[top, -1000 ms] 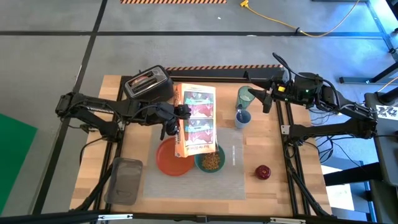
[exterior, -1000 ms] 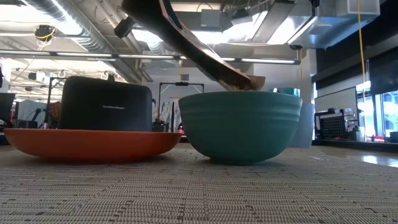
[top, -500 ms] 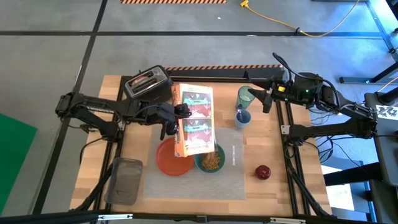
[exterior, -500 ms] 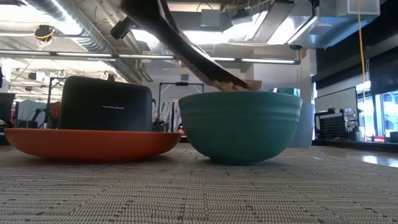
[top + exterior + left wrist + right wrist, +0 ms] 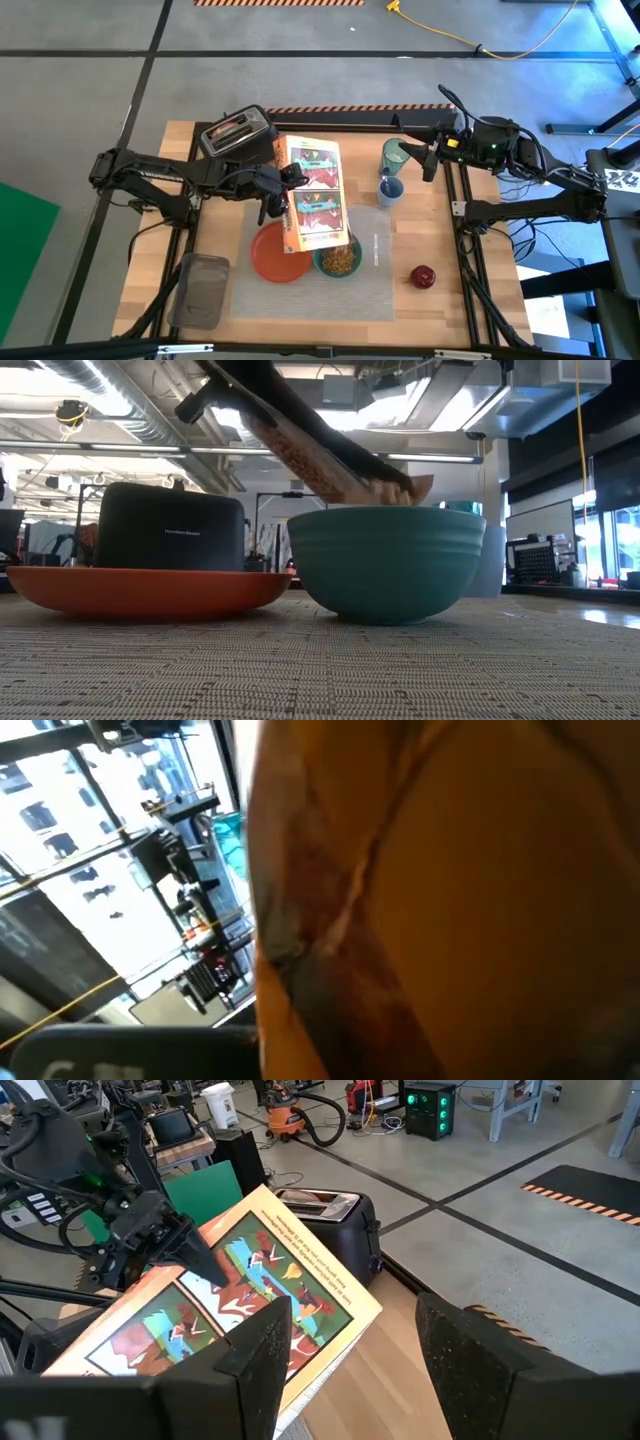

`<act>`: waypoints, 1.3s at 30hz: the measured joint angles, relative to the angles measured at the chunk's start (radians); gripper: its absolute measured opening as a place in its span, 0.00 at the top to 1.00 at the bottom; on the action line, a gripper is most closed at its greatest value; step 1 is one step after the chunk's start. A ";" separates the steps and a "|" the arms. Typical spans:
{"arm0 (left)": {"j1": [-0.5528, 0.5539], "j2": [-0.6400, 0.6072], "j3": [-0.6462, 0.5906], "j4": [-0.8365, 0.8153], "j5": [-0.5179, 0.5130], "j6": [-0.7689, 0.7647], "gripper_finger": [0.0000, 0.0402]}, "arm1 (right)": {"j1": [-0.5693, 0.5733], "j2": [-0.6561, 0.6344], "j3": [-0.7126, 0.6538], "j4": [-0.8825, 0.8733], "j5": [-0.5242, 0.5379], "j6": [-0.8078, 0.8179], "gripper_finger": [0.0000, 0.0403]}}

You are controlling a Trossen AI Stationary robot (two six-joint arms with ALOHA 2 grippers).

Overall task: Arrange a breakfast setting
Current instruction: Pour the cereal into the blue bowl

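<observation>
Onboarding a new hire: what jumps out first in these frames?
The orange cereal box, tilted in the left pincer over mid-table, with cereal sliding from its mouth into the teal bowl. Beside the bowl sits the orange plate; the right pincer waits part open by the green tumbler.

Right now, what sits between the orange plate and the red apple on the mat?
In the high view, the teal bowl of cereal, then cutlery, lie between the orange plate and the red apple.

Orange plate [image 5: 268, 255], teal bowl [image 5: 386, 563] with faint ribbing, red apple [image 5: 423, 276], pale woven-ribbed placemat [image 5: 320, 670], black toaster [image 5: 238, 136], orange cereal box [image 5: 313, 195] with green panels, translucent green tumbler [image 5: 394, 155].
</observation>
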 joint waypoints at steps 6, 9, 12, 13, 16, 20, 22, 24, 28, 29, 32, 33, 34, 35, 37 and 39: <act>0.000 0.000 0.000 -0.057 0.008 -0.062 0.76 | 0.000 0.000 0.000 0.000 0.000 0.000 0.49; 0.000 0.000 0.000 -0.069 0.029 -0.103 0.76 | 0.000 0.000 0.000 0.000 0.000 0.000 0.49; 0.000 0.000 0.000 -0.071 0.051 -0.146 0.76 | 0.000 0.000 0.000 0.000 0.000 0.000 0.49; 0.000 0.000 0.000 -0.072 0.060 -0.160 0.76 | 0.000 0.000 0.000 0.000 0.000 0.000 0.49; 0.001 0.000 0.000 -0.075 0.087 -0.218 0.76 | 0.000 0.000 0.000 0.000 0.000 0.000 0.49; 0.016 -0.008 0.000 -0.087 0.143 -0.299 0.76 | 0.000 0.000 0.000 0.000 0.000 0.000 0.49; 0.026 -0.012 0.000 -0.084 0.166 -0.341 0.76 | 0.000 0.000 0.000 0.000 0.000 0.000 0.49; 0.038 -0.017 0.000 -0.092 0.192 -0.380 0.76 | 0.000 0.000 0.000 0.000 0.000 0.000 0.49; 0.065 -0.031 0.000 -0.092 0.267 -0.472 0.76 | 0.000 0.000 0.000 0.001 0.000 0.000 0.49; 0.073 -0.034 0.000 -0.092 0.289 -0.494 0.76 | 0.000 0.000 0.000 0.002 0.000 0.000 0.49; 0.097 -0.044 0.000 -0.090 0.355 -0.563 0.76 | 0.000 0.000 0.000 0.006 -0.001 0.000 0.49; 0.104 -0.047 0.000 -0.091 0.378 -0.581 0.76 | 0.000 0.000 0.000 0.009 -0.002 0.000 0.49; 0.111 -0.049 0.000 -0.087 0.400 -0.600 0.76 | 0.000 0.000 0.000 0.012 -0.003 0.000 0.49; 0.118 -0.053 0.000 -0.083 0.421 -0.618 0.76 | 0.000 0.000 0.000 0.015 -0.007 0.000 0.49; 0.132 -0.057 0.000 -0.091 0.464 -0.643 0.76 | 0.000 0.000 0.000 0.032 -0.015 0.000 0.49; 0.142 -0.058 0.000 -0.089 0.504 -0.666 0.76 | 0.000 0.000 0.000 0.053 -0.025 0.000 0.49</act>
